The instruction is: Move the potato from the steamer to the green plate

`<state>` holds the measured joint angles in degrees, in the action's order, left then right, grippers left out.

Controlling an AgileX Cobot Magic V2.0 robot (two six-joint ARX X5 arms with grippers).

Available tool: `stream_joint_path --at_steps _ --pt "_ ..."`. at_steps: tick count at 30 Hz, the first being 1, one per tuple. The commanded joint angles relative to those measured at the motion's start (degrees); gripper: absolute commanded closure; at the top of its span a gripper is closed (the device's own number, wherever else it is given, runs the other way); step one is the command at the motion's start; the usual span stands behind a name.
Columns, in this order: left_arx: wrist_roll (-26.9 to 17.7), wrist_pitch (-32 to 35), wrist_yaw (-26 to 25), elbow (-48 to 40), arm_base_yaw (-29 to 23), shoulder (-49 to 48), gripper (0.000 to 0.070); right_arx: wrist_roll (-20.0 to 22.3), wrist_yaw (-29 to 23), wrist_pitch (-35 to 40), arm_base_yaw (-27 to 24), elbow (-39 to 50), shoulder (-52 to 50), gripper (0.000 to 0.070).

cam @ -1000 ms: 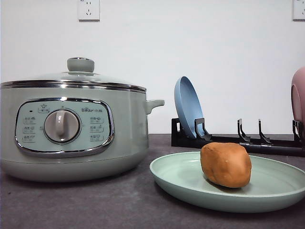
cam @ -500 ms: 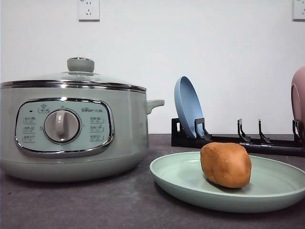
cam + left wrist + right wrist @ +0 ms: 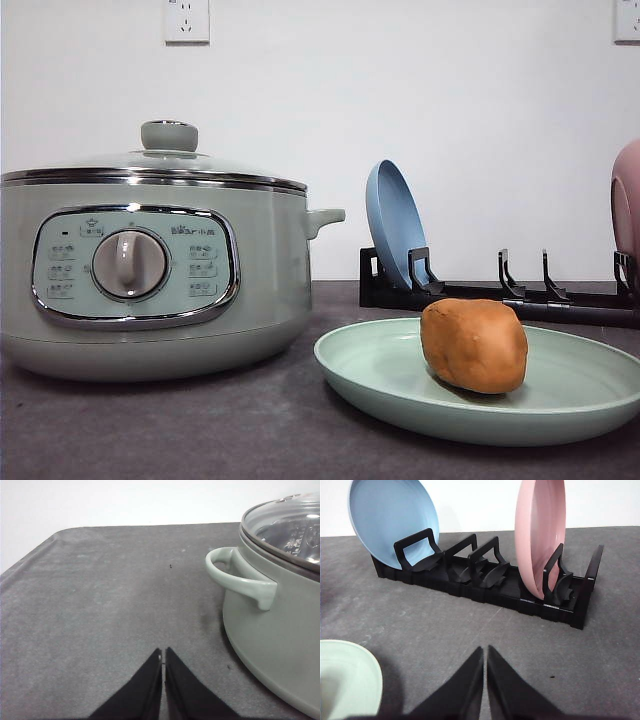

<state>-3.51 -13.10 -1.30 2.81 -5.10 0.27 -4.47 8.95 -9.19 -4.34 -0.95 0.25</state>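
While the potato (image 3: pixel 474 345) lies on the green plate (image 3: pixel 380 385), to the right of the lidded steamer (image 3: pixel 150 270), both arms are held low over the dark counter (image 3: pixel 100 590). Beside the steamer's handle, the left pincer (image 3: pixel 163 655) is closed and holds nothing. Facing the black rack (image 3: pixel 485 587) with the blue plate (image 3: pixel 390 515) and the pink plate (image 3: pixel 540 530), the right pincer (image 3: pixel 485 652) is also closed and empty.

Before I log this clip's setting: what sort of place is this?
Likely a staged kitchen-style tabletop: an electric steamer, a dish rack holding a blue plate and a pink plate, and a potato on a green plate.
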Motion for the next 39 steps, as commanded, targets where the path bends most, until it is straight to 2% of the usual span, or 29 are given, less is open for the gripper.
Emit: stream_joint_path --at_steps 1,39 --pt "-0.07 -1.62 0.04 -0.68 0.02 -0.09 0.0697 0.4 -0.02 0.24 -0.04 0.28 -0.04 0.07" --pt "-0.07 -1.62 0.04 -0.68 0.02 -0.09 0.0697 0.41 -0.02 0.24 -0.04 0.28 -0.04 0.07"
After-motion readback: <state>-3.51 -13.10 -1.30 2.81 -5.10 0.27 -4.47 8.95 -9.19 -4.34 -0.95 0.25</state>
